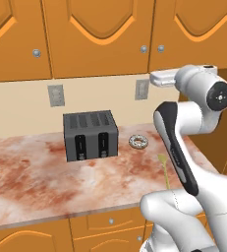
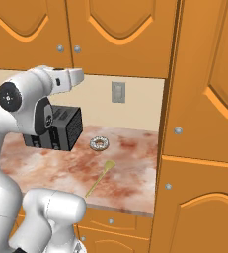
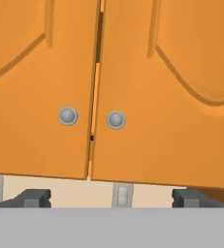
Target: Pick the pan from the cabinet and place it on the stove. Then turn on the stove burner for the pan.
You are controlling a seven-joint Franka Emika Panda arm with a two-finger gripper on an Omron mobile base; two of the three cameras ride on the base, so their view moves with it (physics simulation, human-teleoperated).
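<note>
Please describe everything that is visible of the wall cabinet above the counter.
The cabinet is orange-brown wood, hanging on the wall above the counter. Its doors have arched raised panels and small round silver knobs near their lower inner corners. The two doors facing the hand are shut, a thin dark seam between them. The open gripper is apart from them; nothing touches the cabinet.
</note>
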